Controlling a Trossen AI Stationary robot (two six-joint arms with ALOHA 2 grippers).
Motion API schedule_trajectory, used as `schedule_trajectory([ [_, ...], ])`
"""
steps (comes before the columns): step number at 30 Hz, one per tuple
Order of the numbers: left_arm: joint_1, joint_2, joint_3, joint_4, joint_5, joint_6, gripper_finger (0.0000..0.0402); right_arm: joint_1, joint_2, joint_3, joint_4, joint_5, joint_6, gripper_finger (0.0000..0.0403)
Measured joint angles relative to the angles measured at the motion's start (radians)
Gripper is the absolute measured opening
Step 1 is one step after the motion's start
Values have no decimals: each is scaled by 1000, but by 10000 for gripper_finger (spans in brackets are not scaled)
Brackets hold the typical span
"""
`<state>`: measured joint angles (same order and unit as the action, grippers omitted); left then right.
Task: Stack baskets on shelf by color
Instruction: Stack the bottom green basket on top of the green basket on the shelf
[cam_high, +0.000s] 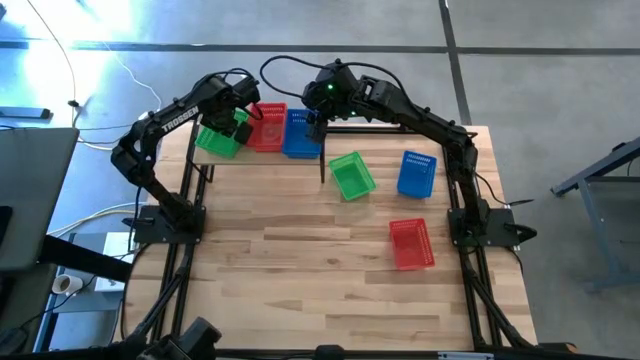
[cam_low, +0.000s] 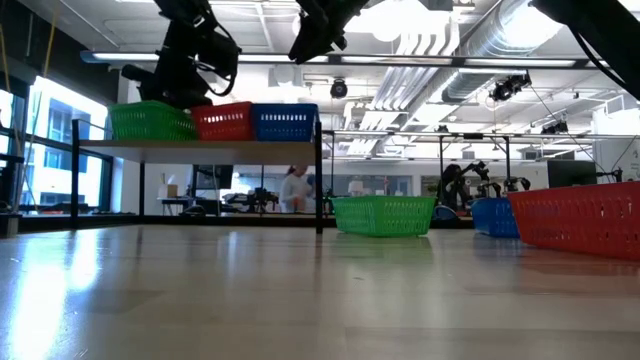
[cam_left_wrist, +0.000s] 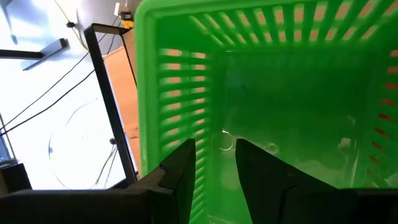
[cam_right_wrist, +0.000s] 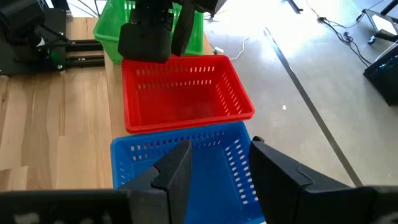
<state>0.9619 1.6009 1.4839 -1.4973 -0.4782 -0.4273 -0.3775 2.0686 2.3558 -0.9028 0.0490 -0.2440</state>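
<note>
The shelf (cam_low: 210, 147) stands at the table's far left and carries a green basket (cam_high: 214, 140), a red basket (cam_high: 266, 128) and a blue basket (cam_high: 298, 135) side by side. My left gripper (cam_high: 238, 120) is over the green basket's far end, next to the red one, part open. My right gripper (cam_right_wrist: 221, 168) hangs open above the blue basket (cam_right_wrist: 186, 168), clear of it. On the tabletop lie three more baskets: green (cam_high: 351, 175), blue (cam_high: 417, 172) and red (cam_high: 411, 243). My left gripper has nothing between its fingers, both fingers over the green basket's inside. The fingers come from above, slanting down. The basket's bottom looks level with its neighbours on the shelf (cam_low: 150, 122).
The shelf's black posts (cam_high: 322, 165) stand at its corners. Bare plank tabletop (cam_high: 300, 280) stretches across the near half. Beyond the table is an open room with other benches and a person (cam_low: 295, 190) far off.
</note>
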Motion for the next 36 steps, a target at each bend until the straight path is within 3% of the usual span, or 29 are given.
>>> schedule_trajectory([
  [17,-30,-8,0,-36,-2,-31,43,0,0,0,1,0,-8,146],
  [29,-44,-127,1,-17,23,-59,24,0,0,0,2,-1,3,146],
  [36,-78,-221,1,2,32,-38,23,8,0,0,2,-58,86,146],
])
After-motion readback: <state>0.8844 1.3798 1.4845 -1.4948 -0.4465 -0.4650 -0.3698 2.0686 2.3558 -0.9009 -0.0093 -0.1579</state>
